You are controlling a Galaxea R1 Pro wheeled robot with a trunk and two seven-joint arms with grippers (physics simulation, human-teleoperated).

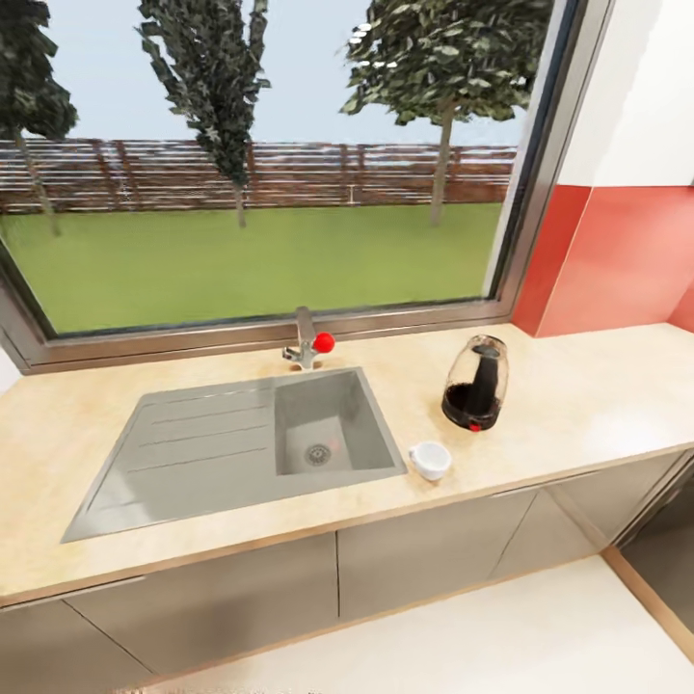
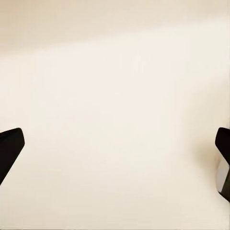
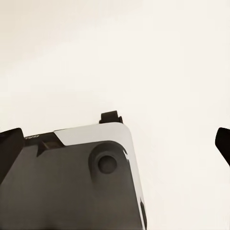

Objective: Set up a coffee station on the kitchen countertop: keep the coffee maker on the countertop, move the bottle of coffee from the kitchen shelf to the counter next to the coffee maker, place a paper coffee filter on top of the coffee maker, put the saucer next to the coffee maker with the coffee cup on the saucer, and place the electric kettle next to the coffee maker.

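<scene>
Kettle [image 1: 475, 383] and cup [image 1: 431, 459] both sit on the countertop [image 1: 578, 405] right of the sink [image 1: 241, 439], the cup just beside the sink's front right corner and the kettle near it, farther back and to the right, upright with its black handle facing forward. That puts both toward the robot's right side, so the right arm is probably the nearer one for either. The left gripper [image 2: 115, 153] hangs over pale floor with its fingers spread wide and nothing between them; the right gripper [image 3: 115, 148] is likewise wide apart and empty, above a grey part of the robot's base [image 3: 72, 182] (both arms look lowered, well below the worktop). A tap [image 1: 306, 339] with a red knob stands behind the sink, clear of any reach to the kettle.
</scene>
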